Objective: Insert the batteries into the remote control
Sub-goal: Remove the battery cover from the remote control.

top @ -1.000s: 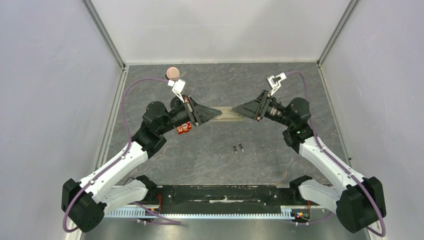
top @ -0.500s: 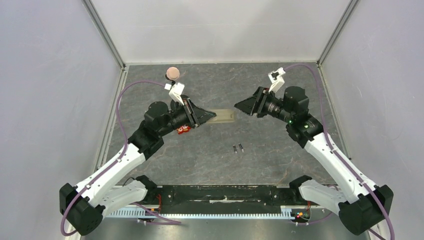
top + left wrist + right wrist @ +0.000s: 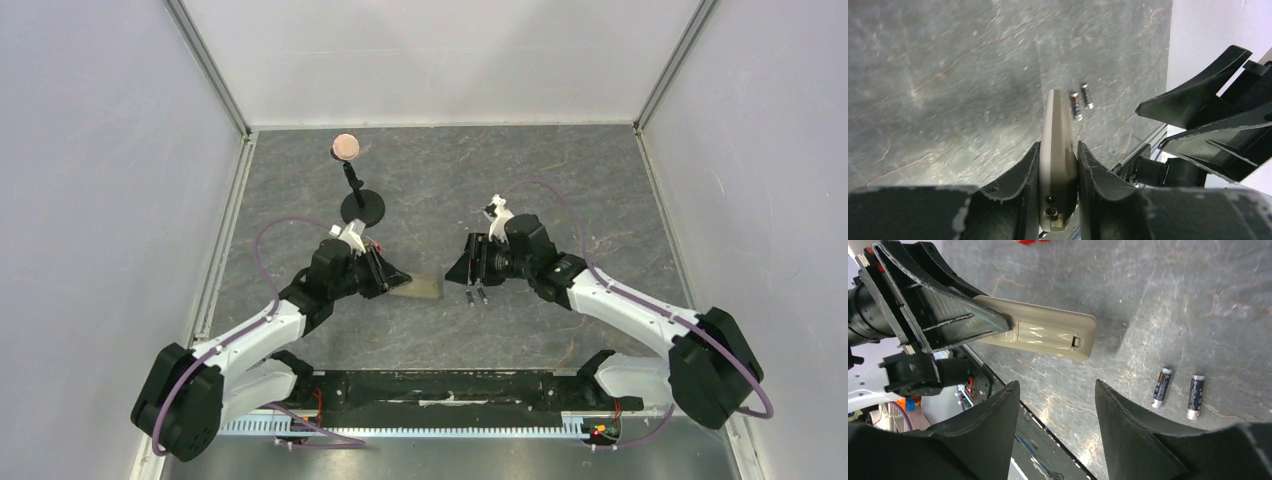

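Tan-backed remote control, seen from above, sits pinched at one end in the left gripper beside the batteries; left wrist shows fingers clamping its front and back; right wrist shows the right gripper spread wide, touching nothing.

1. The top view looks steeply down from above and behind the arm bases, distant enough to frame the whole grey stone-patterned counter.
2. The left wrist view sits close behind the left claw, facing past the slim tan plastic remote control it pinches to two small dark cylindrical batteries beyond.
3. The right wrist view looks down through the spread right claw, near the counter; it shares remote, batteries and left claw with both.
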